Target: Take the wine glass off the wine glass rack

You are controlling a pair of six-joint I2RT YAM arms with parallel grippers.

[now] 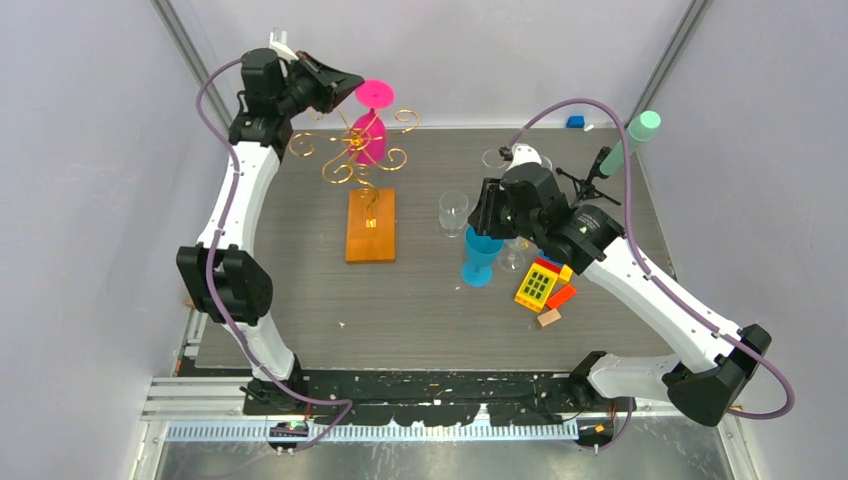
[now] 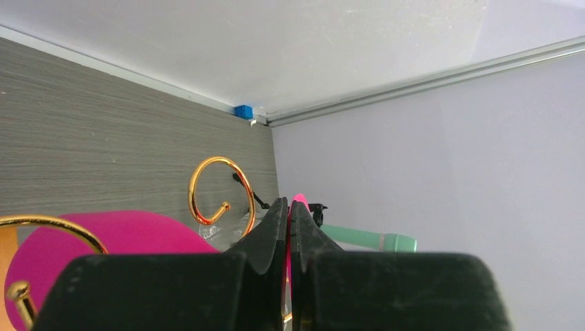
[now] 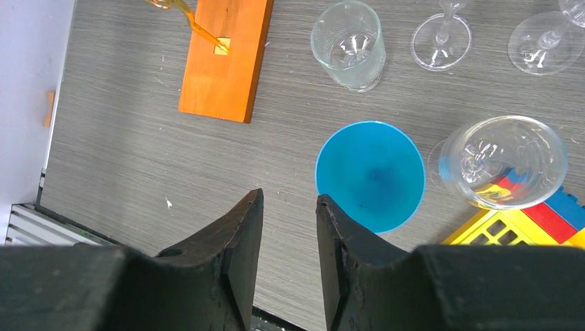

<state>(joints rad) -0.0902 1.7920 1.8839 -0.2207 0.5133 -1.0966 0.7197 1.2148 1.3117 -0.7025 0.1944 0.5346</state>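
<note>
Evidently midway, the left gripper [image 1: 357,88] was clamped on the foot of the pink wine glass [image 1: 368,140], which seemingly hung not yet clear of the wine glass rack [image 1: 370,225], while the right gripper [image 3: 290,201] stood with fingers apart.

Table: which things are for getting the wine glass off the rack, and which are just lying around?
For the job: pink wine glass, gold wire rack, left claw pinching the glass's foot.

Just lying about: blue goblet, clear tumbler, clear stemmed glasses, toy bricks, black tripod with mint-green tip, small blue block.
</note>
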